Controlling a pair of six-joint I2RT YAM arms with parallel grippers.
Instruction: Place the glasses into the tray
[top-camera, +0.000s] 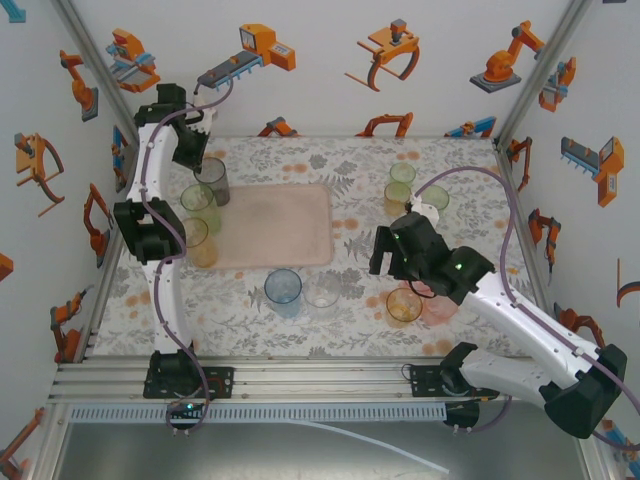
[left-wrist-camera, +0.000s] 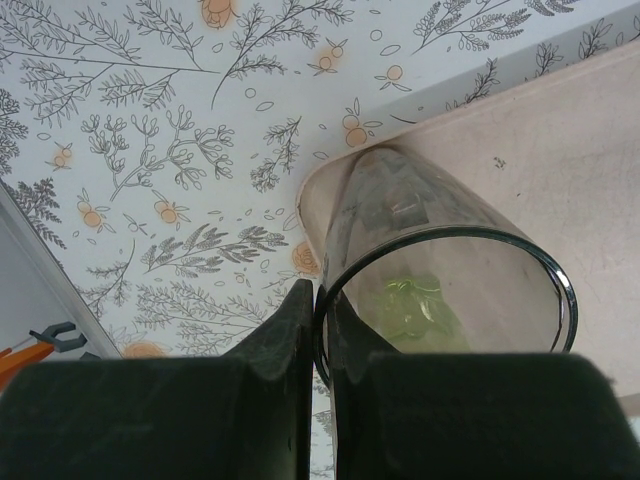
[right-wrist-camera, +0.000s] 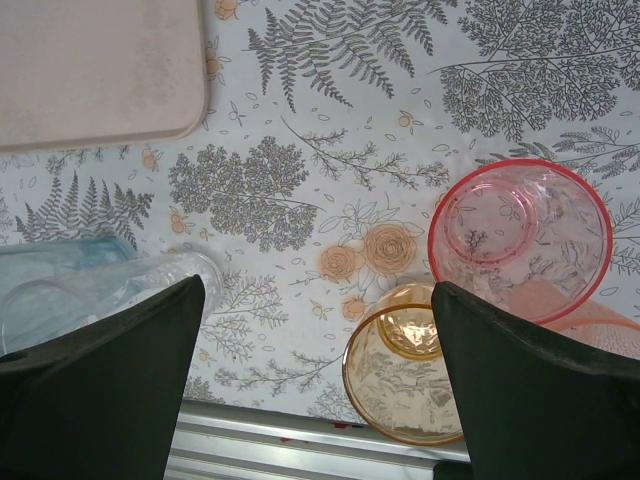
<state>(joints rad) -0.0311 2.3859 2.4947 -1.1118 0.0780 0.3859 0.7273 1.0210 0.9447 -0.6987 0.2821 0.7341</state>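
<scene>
Left gripper (left-wrist-camera: 318, 300) pinching grey glass (left-wrist-camera: 440, 220) (near rim hidden), right gripper (right-wrist-camera: 318, 290) wide, amber glass (right-wrist-camera: 395, 370) partly covered.

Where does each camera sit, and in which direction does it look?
Top external: high behind the near edge, looking down on the table, tray, left arm, right arm.
Left wrist: looks along the shut left gripper pinching the rim of the grey glass at the tray corner.
Right wrist: looks down past the open right gripper at the pink glass and amber glass.
Shared: every view shows the tray.
</scene>
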